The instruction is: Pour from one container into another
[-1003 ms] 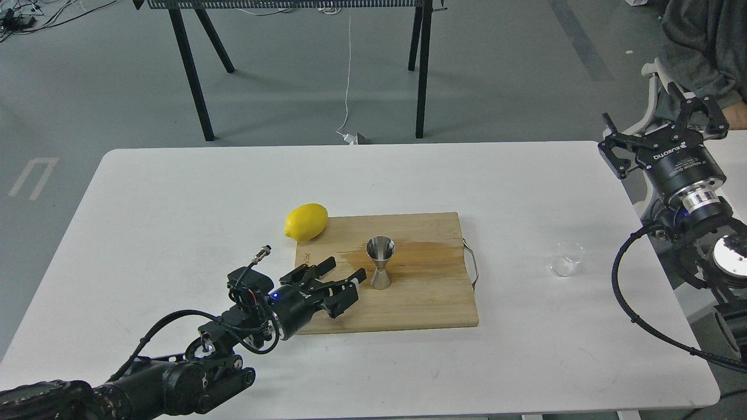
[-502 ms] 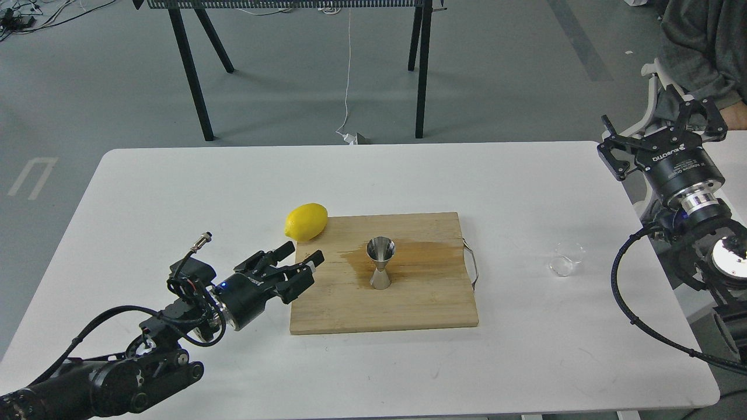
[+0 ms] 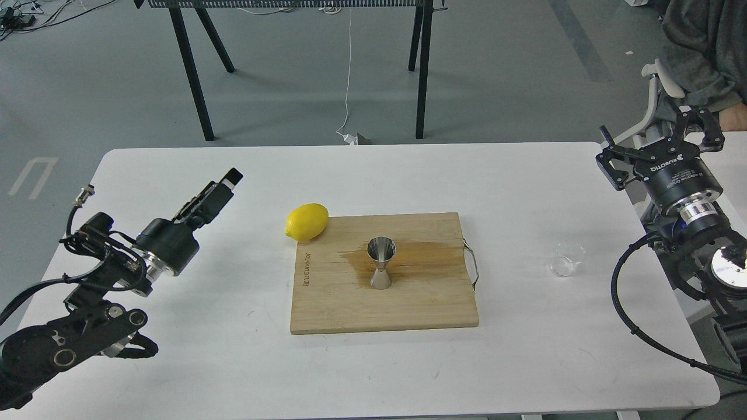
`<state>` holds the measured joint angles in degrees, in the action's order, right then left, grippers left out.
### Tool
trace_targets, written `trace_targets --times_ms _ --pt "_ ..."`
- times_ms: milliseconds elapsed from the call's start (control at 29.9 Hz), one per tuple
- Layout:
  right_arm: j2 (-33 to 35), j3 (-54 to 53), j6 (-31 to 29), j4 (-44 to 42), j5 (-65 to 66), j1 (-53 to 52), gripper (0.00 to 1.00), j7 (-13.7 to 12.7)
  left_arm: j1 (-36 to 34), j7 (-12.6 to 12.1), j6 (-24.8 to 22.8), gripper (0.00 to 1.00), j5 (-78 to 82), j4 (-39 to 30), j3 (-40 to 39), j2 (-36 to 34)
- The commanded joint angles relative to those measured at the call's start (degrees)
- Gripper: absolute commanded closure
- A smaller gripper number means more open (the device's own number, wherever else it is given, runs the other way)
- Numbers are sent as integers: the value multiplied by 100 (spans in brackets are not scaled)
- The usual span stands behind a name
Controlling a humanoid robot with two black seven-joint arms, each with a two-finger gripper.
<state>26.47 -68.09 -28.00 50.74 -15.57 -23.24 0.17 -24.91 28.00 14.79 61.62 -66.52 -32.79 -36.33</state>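
Observation:
The small clear glass cup (image 3: 567,259) stands upright on the white table (image 3: 175,361) at the right, apart from everything. The steel jigger (image 3: 381,262) stands upright in the middle of the wooden cutting board (image 3: 408,309), on a dark wet stain. My left gripper (image 3: 220,188) is far to the left of the board, raised and pointing to the back right. It is seen side-on, so its fingers cannot be told apart. My right gripper (image 3: 656,135) hovers open and empty over the table's right edge, behind the glass cup.
A yellow lemon (image 3: 306,221) lies on the table against the board's back left corner. A metal handle (image 3: 471,265) sticks out from the board's right side. A black table's legs (image 3: 192,70) stand on the floor behind. A seated person (image 3: 706,46) is at the top right.
My left gripper has drawn back from beside the jigger, to the left and up, and has turned side-on. The right gripper has barely shifted. Jigger, cup and lemon have not moved.

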Motion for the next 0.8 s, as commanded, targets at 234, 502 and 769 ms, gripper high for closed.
trace_targets --times_ms 234,502,769 --pt "24 -451 0 393 -734 583 1 -25 -260 0 -3182 12 -1925 411 -1467 179" --pt "16 -468 0 964 -1862 1444 2 -8 -304 0 -4185 12 -3252 491 -1476 197" --pt "33 -547 0 1755 -1950 2411 2 -8 -348 0 -4279 12 -3772 491 -1476 223"
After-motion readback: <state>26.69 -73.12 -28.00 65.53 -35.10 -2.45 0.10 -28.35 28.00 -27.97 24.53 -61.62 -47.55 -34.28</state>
